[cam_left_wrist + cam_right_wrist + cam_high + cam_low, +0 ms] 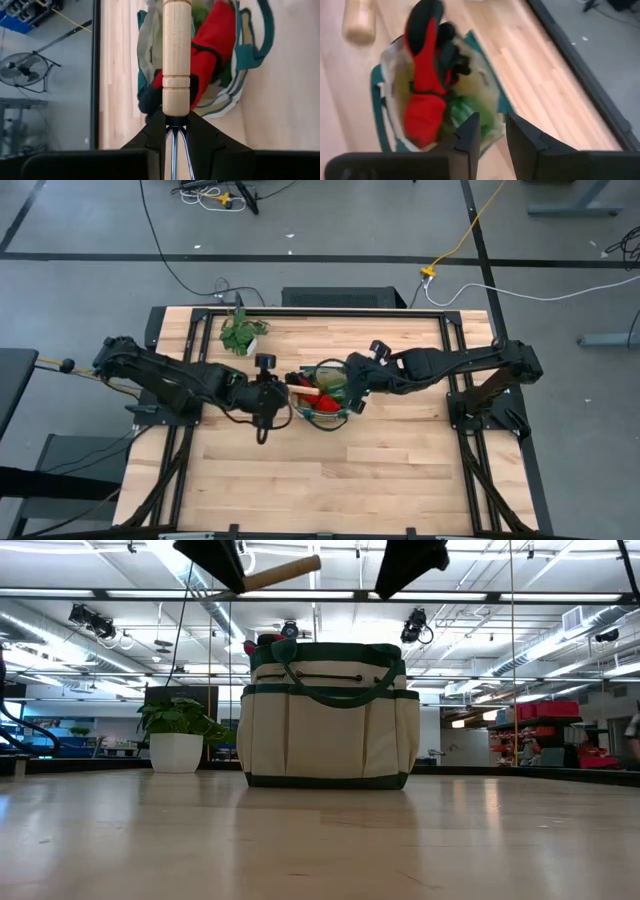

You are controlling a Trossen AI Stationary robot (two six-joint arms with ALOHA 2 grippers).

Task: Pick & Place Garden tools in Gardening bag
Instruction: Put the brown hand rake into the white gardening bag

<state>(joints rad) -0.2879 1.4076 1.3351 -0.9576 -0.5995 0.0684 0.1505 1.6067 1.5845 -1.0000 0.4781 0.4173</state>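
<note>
The cream gardening bag with green trim stands on its base at mid-table, mouth up. Inside it lie black-and-red gloves and a bright green item. My left gripper hangs just left of the bag and above it, shut on the hand rake, whose wooden handle juts out over the bag's mouth. My right gripper hovers above the bag's right rim, open, with nothing between its fingers. The pruning shears do not show. My left gripper pinches the rake's metal neck, just below the wooden handle, between its two fingers. The fingers slant down from the table's left and lie along the rake. Its wire prongs run back between the fingers. The rake is lifted clear, with the handle's free end toward the bag.
A small potted plant stands at the far left of the table, left of the bag in the low view. Dark rails edge the table. Bare wood lies on the near side.
</note>
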